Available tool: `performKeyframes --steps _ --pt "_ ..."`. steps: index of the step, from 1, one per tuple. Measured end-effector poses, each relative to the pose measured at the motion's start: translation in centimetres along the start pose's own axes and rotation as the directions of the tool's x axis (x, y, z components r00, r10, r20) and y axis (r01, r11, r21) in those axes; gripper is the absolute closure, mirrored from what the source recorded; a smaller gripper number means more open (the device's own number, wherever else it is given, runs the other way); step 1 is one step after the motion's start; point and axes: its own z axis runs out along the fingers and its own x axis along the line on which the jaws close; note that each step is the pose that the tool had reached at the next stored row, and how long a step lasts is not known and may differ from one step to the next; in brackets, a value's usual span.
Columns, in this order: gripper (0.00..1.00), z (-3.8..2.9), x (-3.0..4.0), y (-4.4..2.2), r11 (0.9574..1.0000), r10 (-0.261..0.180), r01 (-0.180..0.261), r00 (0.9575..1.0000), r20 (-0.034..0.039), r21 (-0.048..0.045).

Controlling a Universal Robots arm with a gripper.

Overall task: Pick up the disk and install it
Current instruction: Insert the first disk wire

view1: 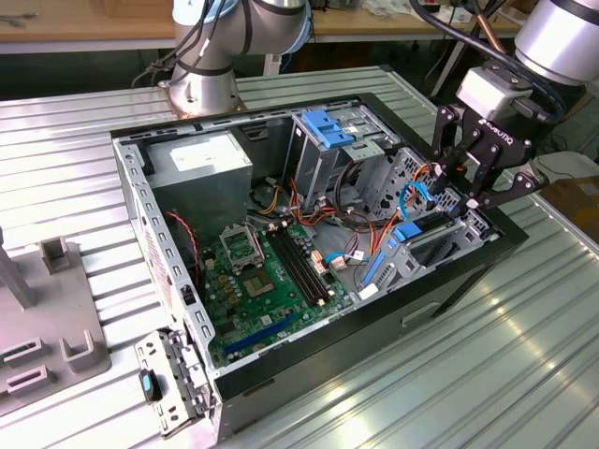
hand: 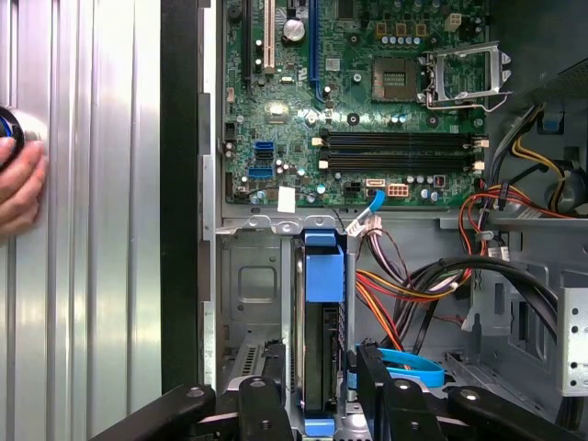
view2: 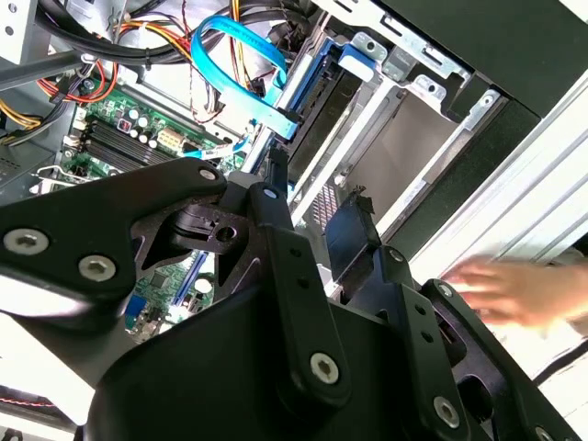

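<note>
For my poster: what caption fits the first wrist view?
Black robot gripper straddling the blue-framed disk set edgewise in a grey metal bay beside green motherboard.

The blue-framed silver-grey disk (hand: 323, 276) stands on edge in the narrow grey metal drive bay (hand: 248, 285), with the bay's walls close on both sides. A light-blue flat cable (hand: 409, 366) and a bundle of orange, red and black wires (hand: 413, 285) crowd one side, and the black case wall (hand: 179, 230) bounds the other. Room lies open above the flat green motherboard (hand: 367, 101). A person's hand (hand: 18, 188) shows over the ribbed metal table (hand: 92, 276) outside that wall.
</note>
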Motion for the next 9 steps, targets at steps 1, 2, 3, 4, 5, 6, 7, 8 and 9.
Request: performKeyframes --steps 1,2,3,4,5,6,7,8,9 --pt "0.56 0.0 0.0 0.0 1.0 0.0 0.0 1.0 -0.0001 0.0" --pt "0.56 0.0 0.0 0.0 1.0 0.0 0.0 1.0 0.0 0.0" --pt "0.56 0.0 0.0 0.0 1.0 0.0 0.0 1.0 0.0 0.0" --pt "0.56 0.0 0.0 -0.01 1.0 0.0 0.0 1.0 0.0 0.0" --pt "0.56 0.0 0.0 -0.01 1.0 0.0 0.0 1.0 -0.0001 0.0" --pt "0.57 0.0 0.0 -0.01 1.0 0.0 0.0 1.0 -0.0001 0.0" --pt "0.76 0.0 0.0 -0.01 1.0 0.0 0.0 1.0 -0.0001 0.0" --pt "0.82 0.0 0.0 -0.01 1.0 0.0 0.0 1.0 0.0 0.0" --pt "0.88 0.0 0.0 -0.02 1.0 0.0 0.0 1.0 -0.0001 0.0"
